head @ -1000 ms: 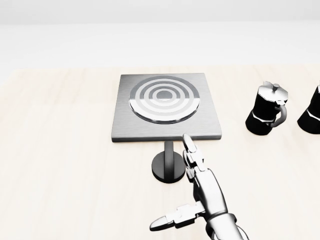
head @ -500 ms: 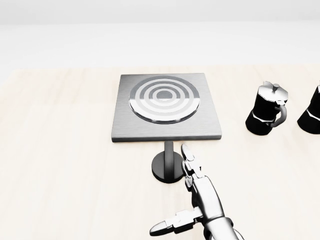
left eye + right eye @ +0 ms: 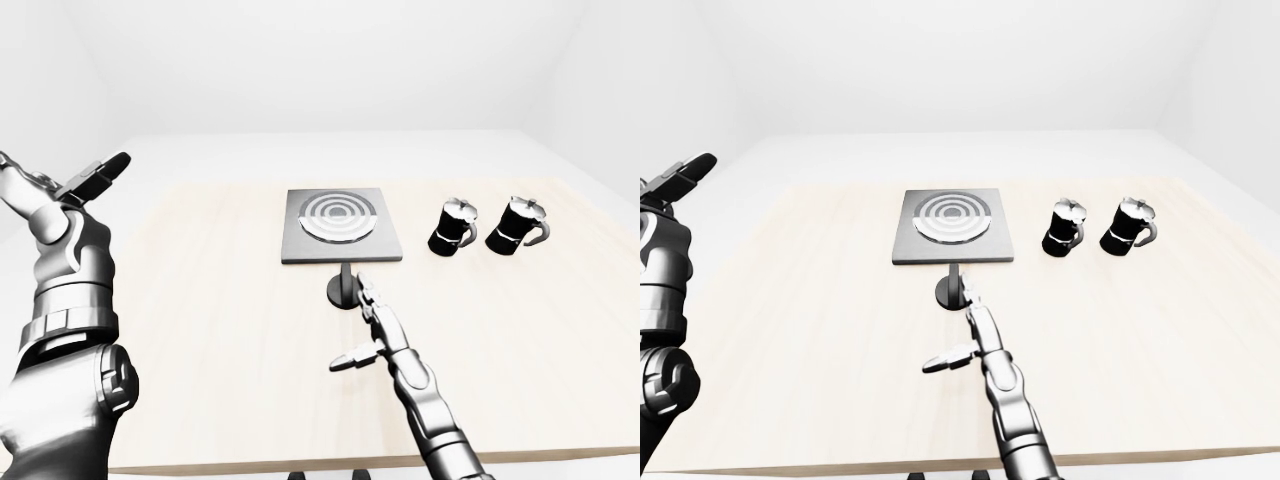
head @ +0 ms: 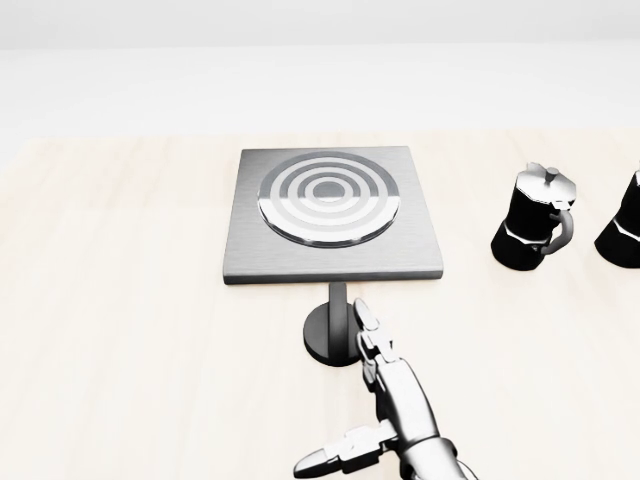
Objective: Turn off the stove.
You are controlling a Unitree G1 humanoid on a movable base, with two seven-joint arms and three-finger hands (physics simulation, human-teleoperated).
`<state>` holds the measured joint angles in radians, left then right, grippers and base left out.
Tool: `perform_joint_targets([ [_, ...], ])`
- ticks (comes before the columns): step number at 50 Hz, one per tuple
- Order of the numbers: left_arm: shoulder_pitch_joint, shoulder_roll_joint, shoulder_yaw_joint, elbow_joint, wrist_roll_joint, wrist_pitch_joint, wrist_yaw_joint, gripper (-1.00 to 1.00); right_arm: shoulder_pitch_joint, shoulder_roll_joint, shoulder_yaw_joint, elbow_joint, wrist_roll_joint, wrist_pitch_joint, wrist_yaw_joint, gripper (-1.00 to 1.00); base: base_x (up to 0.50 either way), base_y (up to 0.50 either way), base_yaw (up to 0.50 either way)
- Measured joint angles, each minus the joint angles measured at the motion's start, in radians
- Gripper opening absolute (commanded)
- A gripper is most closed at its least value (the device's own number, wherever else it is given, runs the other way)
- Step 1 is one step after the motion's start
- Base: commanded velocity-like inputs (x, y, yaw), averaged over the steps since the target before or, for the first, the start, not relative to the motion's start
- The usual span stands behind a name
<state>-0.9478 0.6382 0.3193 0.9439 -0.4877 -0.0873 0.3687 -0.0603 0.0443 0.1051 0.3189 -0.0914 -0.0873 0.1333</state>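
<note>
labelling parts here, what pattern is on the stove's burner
Concentric light and dark grey rings on the burner of the grey stove, clearest in the head view.

I'm looking at a bare simulated test room, not a real kitchen. Plain white walls (image 3: 320, 60) fill the top of the left-eye view, and a white floor runs round a pale wood table (image 3: 200, 330) that takes up the middle and bottom. The kitchen cues are few: a grey single-ring stove (image 4: 333, 215) at centre with a dark round knob (image 4: 330, 335) just below it, and two black moka pots (image 3: 454, 226) (image 3: 518, 224) at centre right.
</note>
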Motion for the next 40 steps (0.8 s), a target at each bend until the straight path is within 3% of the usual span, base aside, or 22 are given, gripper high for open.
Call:
perform_joint_targets([
  [26,0.001,0.000,0.001,-0.002,0.000,0.000,0.001,1.00,-0.028,0.029,0.035,0.061,-0.029,0.000,0.004,1.00,0.00,0.00,0.00],
  [40,-0.001,0.000,0.000,0.003,-0.001,0.000,-0.001,1.00,-0.134,0.056,0.039,0.149,-0.052,0.000,0.023,1.00,0.00,0.00,0.00],
])
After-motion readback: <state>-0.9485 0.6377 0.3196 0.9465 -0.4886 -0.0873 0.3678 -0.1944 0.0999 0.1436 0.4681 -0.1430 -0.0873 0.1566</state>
